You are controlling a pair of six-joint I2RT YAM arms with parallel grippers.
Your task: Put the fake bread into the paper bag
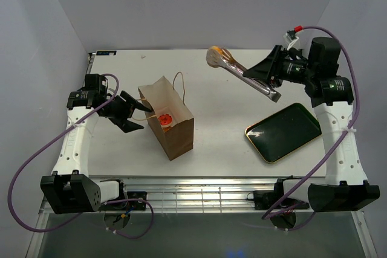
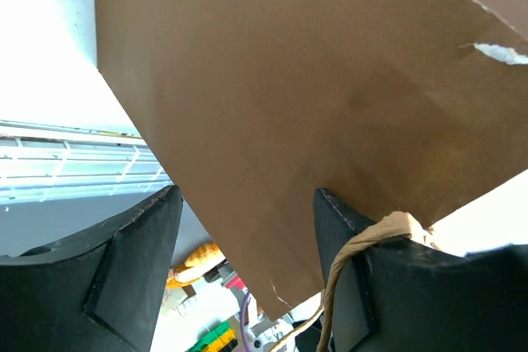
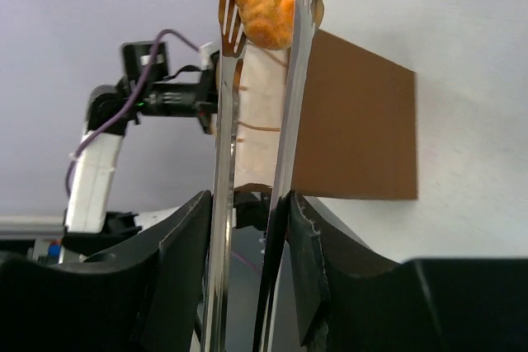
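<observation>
Clamping metal tongs (image 1: 242,74), right jaws are partly closed on the two blades. A golden bun (image 1: 215,56) is pinched at the tongs' tip, well out past those jaws. Left jaws are spread wide and hold nothing; the paper bag (image 1: 175,128) wall is in front of them, with a cord handle (image 2: 346,261) against one jaw. The red donut (image 1: 166,119) sits in the bag's mouth just beyond them. Dark green tray (image 1: 282,132) is near the right jaws, on the table (image 1: 217,143).

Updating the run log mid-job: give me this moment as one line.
right gripper: shut on tongs pinching bun | left gripper: open, beside paper bag wall | red donut: in bag
</observation>
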